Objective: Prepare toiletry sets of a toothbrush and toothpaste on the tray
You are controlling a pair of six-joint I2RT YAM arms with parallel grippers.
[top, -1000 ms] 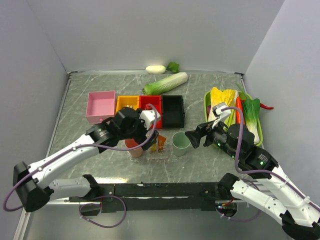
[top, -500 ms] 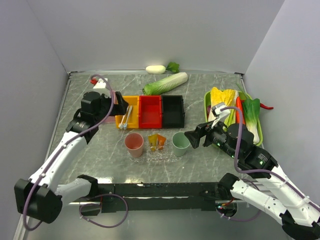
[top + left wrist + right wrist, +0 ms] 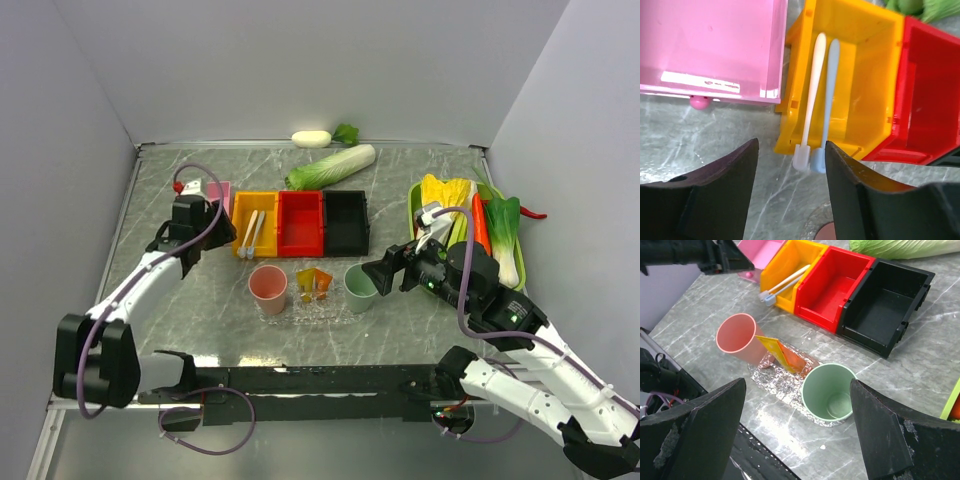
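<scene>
Left gripper [image 3: 791, 146] lined up on the toothbrushes [image 3: 815, 95] — jaws part-way apart, nothing in them.

Both lie side by side in the yellow bin [image 3: 867, 100], just ahead of my left fingertips: heads nearest, poking over the bin's near lip, handles running straight away from the hand, so the jaws would shut across the shafts. They look almost touching — I judge that taking only one is the tricky part. My right gripper [image 3: 797, 385] hangs wide open and empty over the tray [image 3: 785, 387], where the toothpaste [image 3: 782, 356] leans between a pink cup [image 3: 737, 337] and a green cup [image 3: 827, 390]. The bin sits well beyond its left finger, so the left arm is nearer.
</scene>
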